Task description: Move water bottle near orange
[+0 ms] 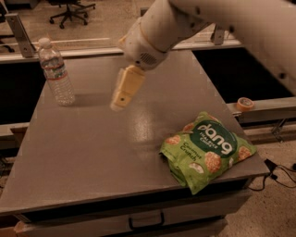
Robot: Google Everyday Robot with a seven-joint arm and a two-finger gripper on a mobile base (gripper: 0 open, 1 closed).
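Evidently empty, tool [121, 95] hung above mid-desk [92, 152]; how far open, could not tell. Well apart, water bottle [56, 74] stood upright near far-left corner. Best gripped mid-body, squarely, lest it tip.

A grey table [92, 152], with an office chair [70, 10] on the floor [111, 23] behind.

arm [194, 18]: in fr top-right of view, angled down-left | hand [121, 95]: below wrist [143, 51], pointing down-left, ctr-left of view
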